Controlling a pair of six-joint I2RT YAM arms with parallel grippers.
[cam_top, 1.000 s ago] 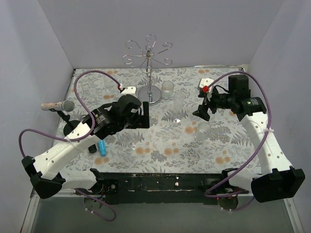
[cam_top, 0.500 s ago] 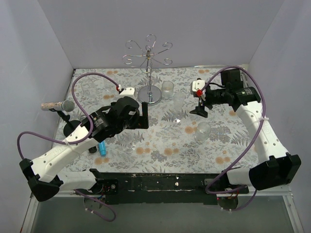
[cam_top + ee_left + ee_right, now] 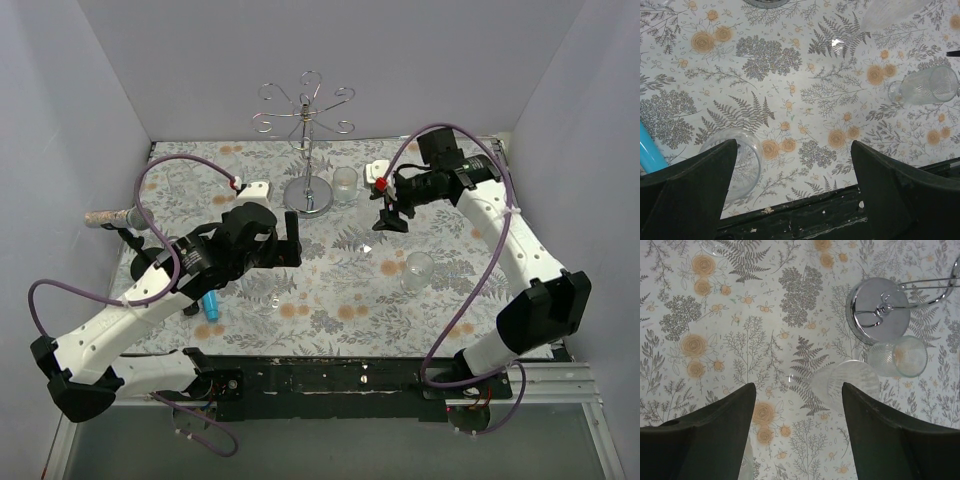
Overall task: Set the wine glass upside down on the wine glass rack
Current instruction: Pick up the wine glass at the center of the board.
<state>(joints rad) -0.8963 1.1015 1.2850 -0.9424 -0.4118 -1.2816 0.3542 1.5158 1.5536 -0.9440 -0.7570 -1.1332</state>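
The wine glass rack (image 3: 309, 196) stands upright near the middle of the table's (image 3: 330, 305) far edge, its round mirrored base on the floral cloth and its curled arms bare. No glass hangs from it.

We count four clear glasses on the cloth, and we cannot tell for certain which one is the wine glass. A ribbed tumbler (image 3: 345, 184) sits just beside the base, on its right. A taller glass (image 3: 368, 208) stands near that one, a little toward the near edge. A third glass (image 3: 418, 270) sits further right and nearer us, well apart from the rack. A fourth glass (image 3: 262, 290) sits left of centre, toward the near edge.

The right gripper (image 3: 388, 218) hangs over the cloth close to the taller glass. Its wrist camera shows that glass past the finger on the picture's right. The fingers are apart with only cloth between them — nothing is held.

The left gripper (image 3: 293, 240) hovers just near-side of the rack's base. Its jaws are spread wide and hold nothing. In its wrist view the fourth glass lies partly behind the finger on the picture's left, down on the cloth — not gripped.

A microphone (image 3: 115, 217) lies by the left edge. A small blue object (image 3: 211, 303) sits toward the near-left corner.
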